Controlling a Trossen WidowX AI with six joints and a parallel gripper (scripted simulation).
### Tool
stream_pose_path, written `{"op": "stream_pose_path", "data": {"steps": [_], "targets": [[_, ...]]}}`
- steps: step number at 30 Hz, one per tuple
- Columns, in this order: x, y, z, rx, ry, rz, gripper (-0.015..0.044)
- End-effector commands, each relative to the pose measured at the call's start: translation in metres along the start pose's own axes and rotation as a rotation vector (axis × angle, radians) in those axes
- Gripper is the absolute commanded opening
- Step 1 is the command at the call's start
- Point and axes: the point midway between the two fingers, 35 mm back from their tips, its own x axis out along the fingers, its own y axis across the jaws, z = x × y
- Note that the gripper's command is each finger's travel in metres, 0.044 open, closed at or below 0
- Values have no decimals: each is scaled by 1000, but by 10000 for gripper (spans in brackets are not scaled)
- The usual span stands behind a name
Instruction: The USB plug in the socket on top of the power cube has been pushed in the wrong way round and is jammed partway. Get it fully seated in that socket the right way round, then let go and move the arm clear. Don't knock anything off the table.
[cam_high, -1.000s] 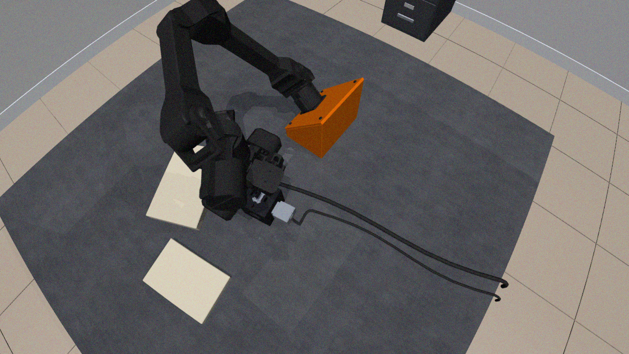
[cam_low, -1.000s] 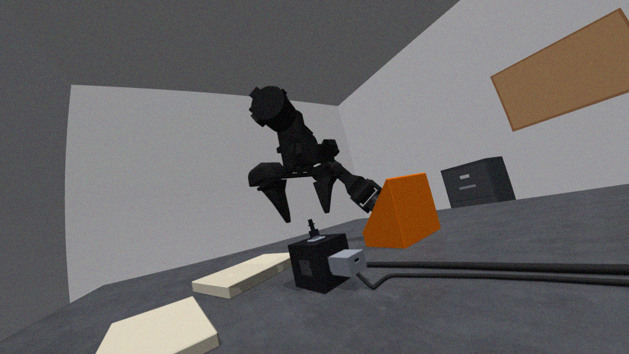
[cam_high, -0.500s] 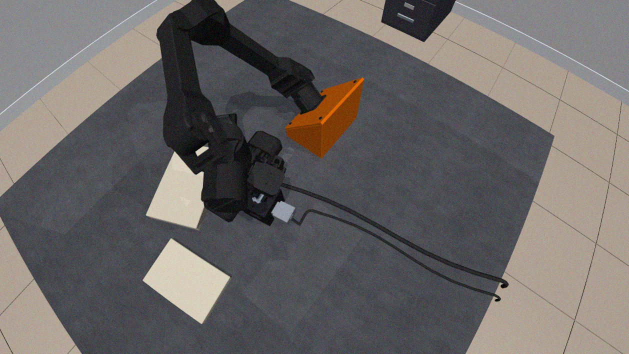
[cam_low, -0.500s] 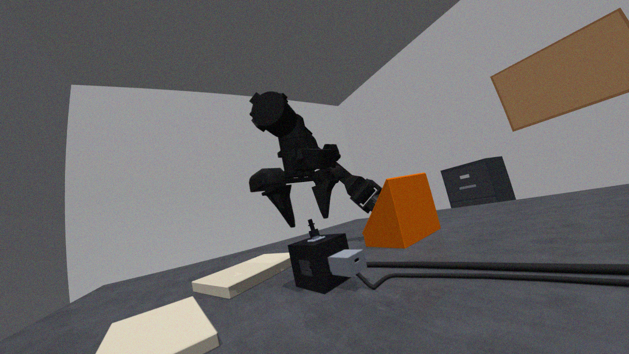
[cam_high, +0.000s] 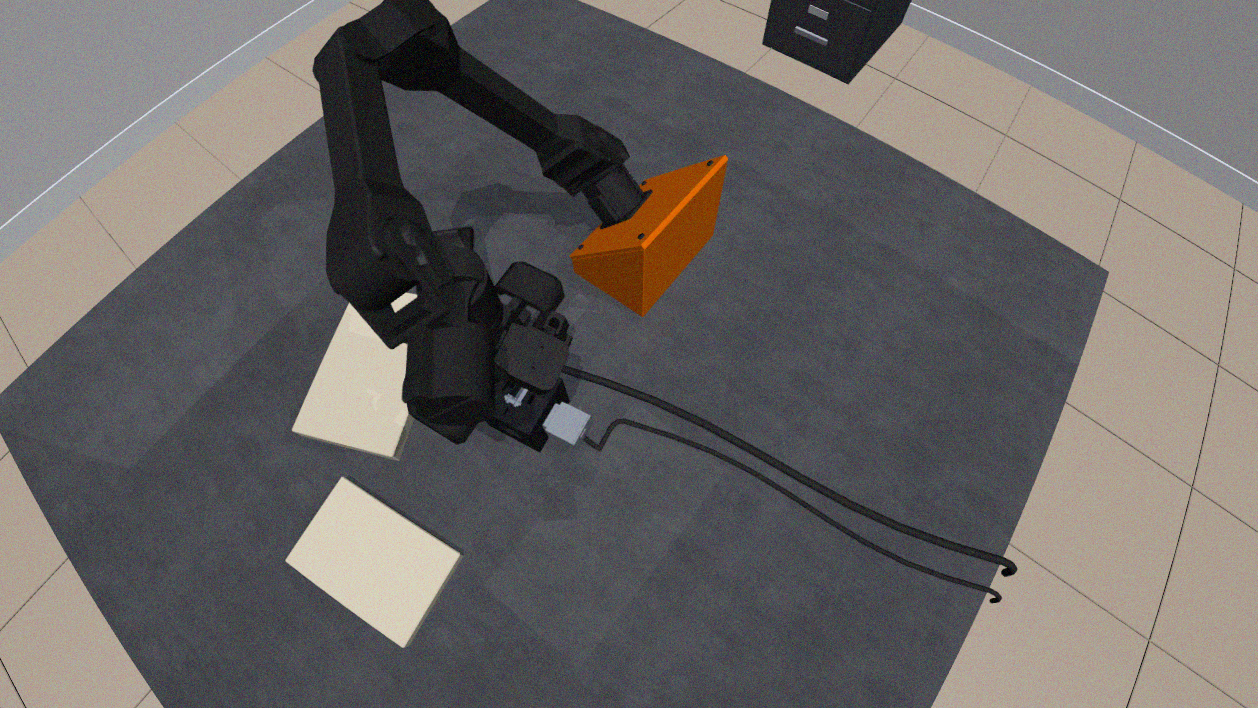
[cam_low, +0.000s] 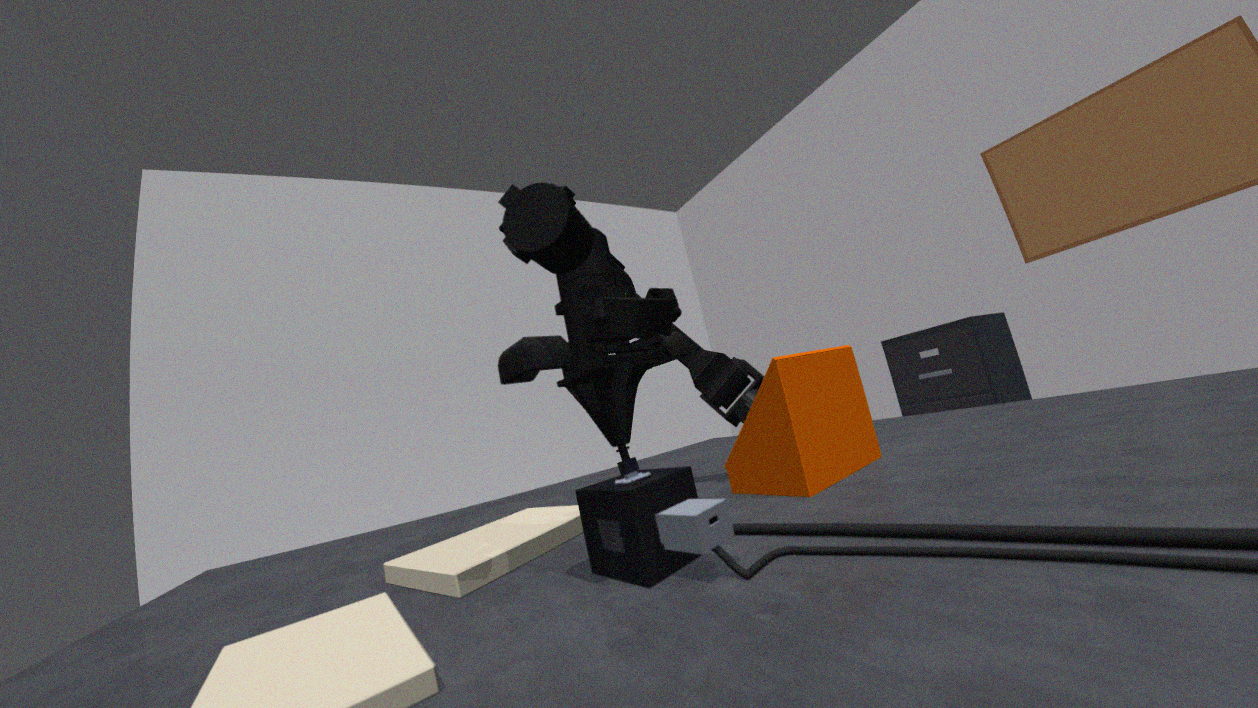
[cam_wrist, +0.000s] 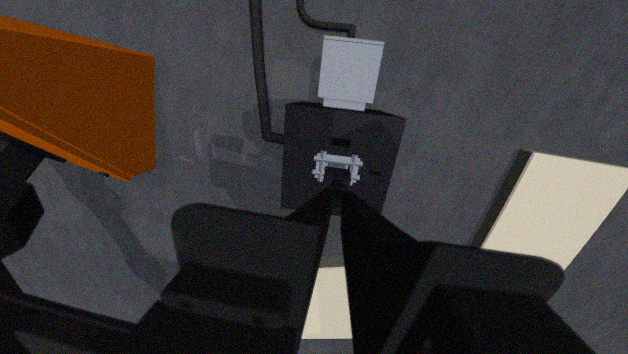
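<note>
The black power cube (cam_high: 530, 428) (cam_low: 629, 528) (cam_wrist: 310, 130) stands on the dark table. A white socket frame (cam_wrist: 320, 167) (cam_low: 635, 479) sits on its top. The small dark USB plug (cam_low: 626, 464) stands upright in that socket. My gripper (cam_low: 623, 449) (cam_wrist: 337, 197) slants down over the cube, its two fingers pressed together on the top of the plug. In the wrist view the fingertips hide most of the plug. In the top view the arm's wrist covers the fingertips.
A grey plug (cam_high: 566, 424) (cam_low: 691, 523) (cam_wrist: 350, 67) sits in the cube's side; two dark cables (cam_high: 748, 449) (cam_low: 968, 532) (cam_wrist: 258, 60) run away from the cube. The orange wedge base (cam_high: 651, 237) (cam_low: 801, 422) (cam_wrist: 75, 90) stands behind. Cream slabs (cam_high: 352, 387) (cam_high: 369, 559) (cam_low: 484, 545) (cam_wrist: 550, 205) lie nearby.
</note>
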Motion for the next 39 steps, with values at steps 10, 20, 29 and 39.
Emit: {"op": "stream_pose_path", "data": {"steps": [10,20,29,39], "targets": [[0,0,0,1,0,0,0],[-3,0,0,0,0,0,0],[-9,0,0,0,0,0,0],[-16,0,0,0,-1,0,0]]}}
